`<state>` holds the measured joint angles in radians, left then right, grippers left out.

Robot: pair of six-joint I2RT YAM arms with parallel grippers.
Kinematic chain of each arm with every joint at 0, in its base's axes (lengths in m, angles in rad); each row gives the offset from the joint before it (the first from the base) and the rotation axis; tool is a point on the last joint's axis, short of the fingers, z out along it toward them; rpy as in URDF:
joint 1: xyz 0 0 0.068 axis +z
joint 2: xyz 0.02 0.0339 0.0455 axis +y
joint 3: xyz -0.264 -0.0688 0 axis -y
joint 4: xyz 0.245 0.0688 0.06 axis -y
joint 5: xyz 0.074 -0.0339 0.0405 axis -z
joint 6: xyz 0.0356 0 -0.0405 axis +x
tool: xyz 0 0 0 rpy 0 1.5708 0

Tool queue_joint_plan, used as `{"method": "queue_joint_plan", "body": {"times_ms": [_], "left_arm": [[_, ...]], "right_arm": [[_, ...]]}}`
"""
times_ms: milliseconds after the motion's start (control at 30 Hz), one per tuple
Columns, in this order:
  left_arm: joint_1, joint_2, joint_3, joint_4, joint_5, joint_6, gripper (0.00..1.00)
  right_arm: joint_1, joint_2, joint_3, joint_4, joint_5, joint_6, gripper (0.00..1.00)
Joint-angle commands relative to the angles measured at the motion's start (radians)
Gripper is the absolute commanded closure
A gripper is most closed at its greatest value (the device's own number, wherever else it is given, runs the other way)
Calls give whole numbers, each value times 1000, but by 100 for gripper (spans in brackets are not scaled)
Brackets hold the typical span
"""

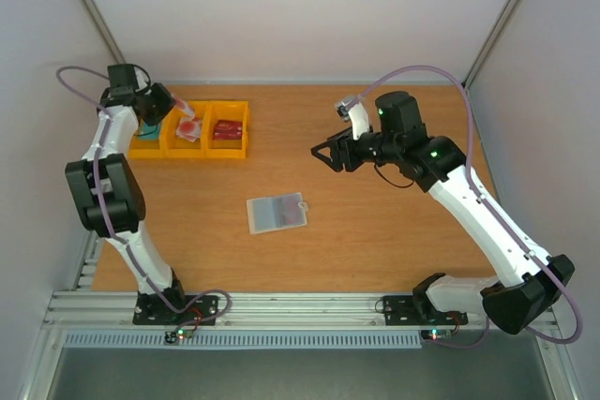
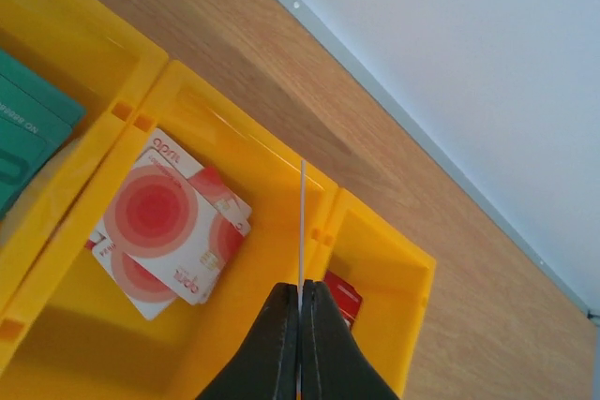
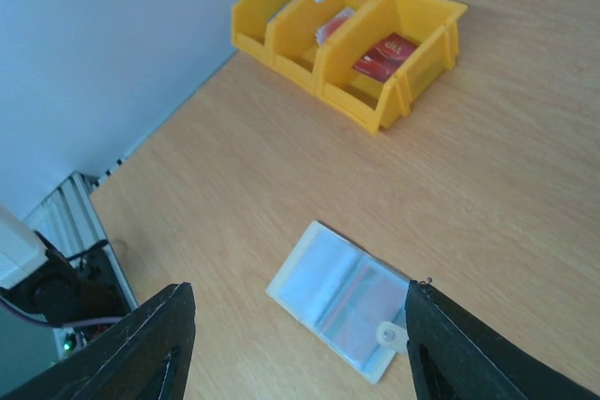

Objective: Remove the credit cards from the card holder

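Here, the left gripper (image 2: 300,289) pinches a credit card (image 2: 302,222) edge-on over the middle yellow bin (image 2: 244,124); dropped askew, it could clip that bin's side wall and fall outside.

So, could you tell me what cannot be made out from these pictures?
Credit card in the left gripper: left wrist view shows only its edge, face hidden.
Card holder: right wrist view shows a reddish tint in one pocket, too blurred to call a card.
Teal item: cut off by the left wrist view's left edge.
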<state>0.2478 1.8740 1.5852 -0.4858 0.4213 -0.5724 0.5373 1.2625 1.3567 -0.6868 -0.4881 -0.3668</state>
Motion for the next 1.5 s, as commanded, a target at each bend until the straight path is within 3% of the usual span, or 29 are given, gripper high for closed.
{"method": "queue_joint_plan", "body": {"times_ms": [0, 433, 567, 633, 767, 833, 867, 900, 1267, 1467], "left_arm": [[8, 77, -5, 101, -32, -17, 100], [-26, 161, -104, 214, -4, -33, 100], [-29, 201, -71, 202, -47, -34, 99], [-30, 211, -59, 201, -62, -38, 86], [-37, 192, -44, 148, -154, -46, 40], [-42, 171, -45, 142, -174, -47, 22], [-45, 164, -41, 128, -174, -52, 7], [-47, 158, -34, 108, -170, -58, 1], [-69, 146, 209, -156, -351, -76, 1], [-71, 98, 349, -292, -332, -80, 1]], "right_arm": [[21, -30, 41, 8, 24, 78, 37], [59, -28, 33, -9, 45, 72, 36], [58, -25, 32, -17, 34, 61, 36], [60, -29, 22, -16, 23, 57, 36], [63, -39, -1, -11, 11, 61, 36], [65, -36, -4, -19, 13, 64, 36], [68, -32, -4, -27, 18, 66, 36], [71, -25, -3, -35, 27, 67, 36], [153, 54, 49, -212, 236, 69, 37], [205, 201, 53, -360, 515, 186, 38]]}}
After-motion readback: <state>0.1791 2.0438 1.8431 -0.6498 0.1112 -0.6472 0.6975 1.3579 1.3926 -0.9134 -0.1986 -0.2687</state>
